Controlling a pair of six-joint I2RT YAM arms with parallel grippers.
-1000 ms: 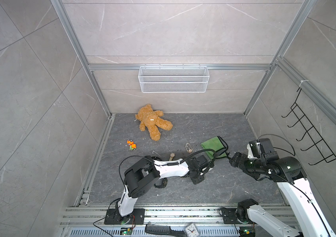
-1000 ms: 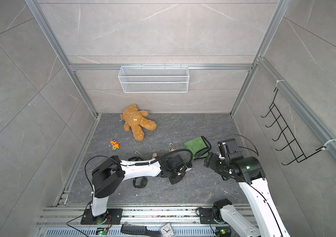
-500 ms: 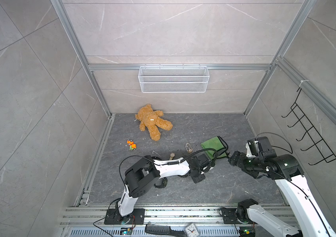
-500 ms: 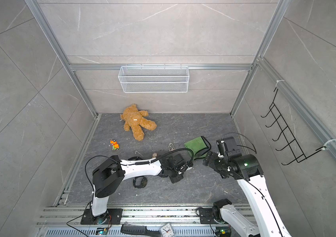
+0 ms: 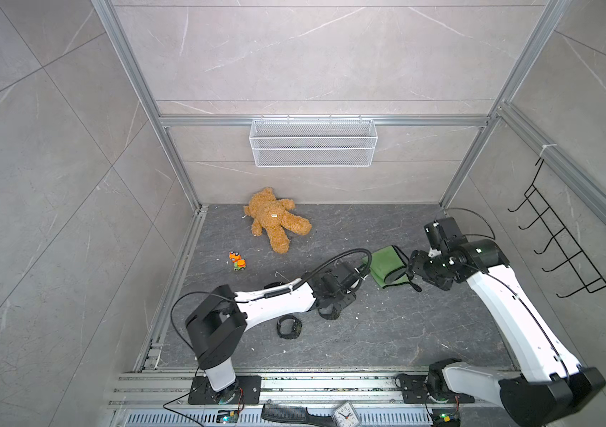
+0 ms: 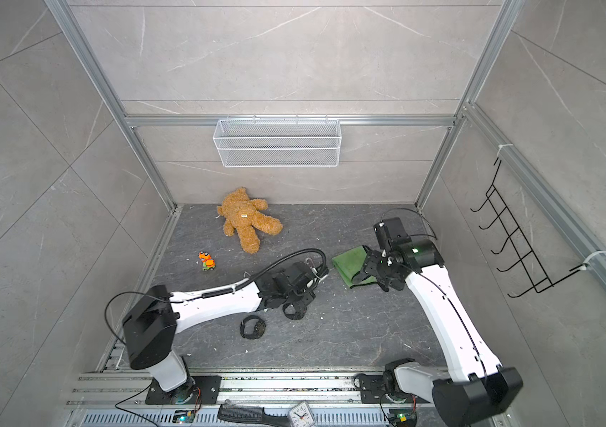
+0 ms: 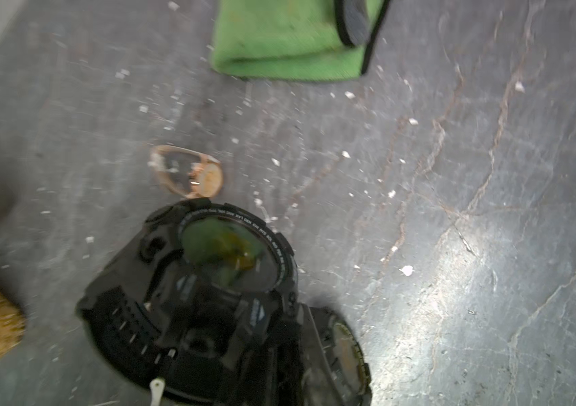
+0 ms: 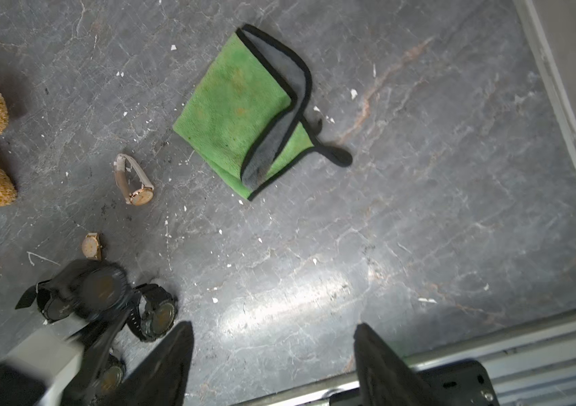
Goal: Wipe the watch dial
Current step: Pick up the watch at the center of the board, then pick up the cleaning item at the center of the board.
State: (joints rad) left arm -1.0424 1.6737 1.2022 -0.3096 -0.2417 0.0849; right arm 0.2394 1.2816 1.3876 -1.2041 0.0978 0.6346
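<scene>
The left end effector [image 7: 205, 337] is gripping a black watch [image 7: 223, 260] just above the gray tabletop [image 7: 490, 246], while farther back the right end effector [image 8: 272, 358] is hovering, jaws spread, near the folded green cloth [image 8: 234, 109].

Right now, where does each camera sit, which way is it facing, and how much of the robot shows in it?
Top views: high over the near edge, looking down at the floor; both arms show whole, with the teddy bear at the back.
Left wrist: on the left arm, looking past a black watch gripped in its shut fingers.
Right wrist: on the right arm, looking down; two open fingers show.
Shared: the green cloth appears in both wrist views, also in a top view.
</scene>
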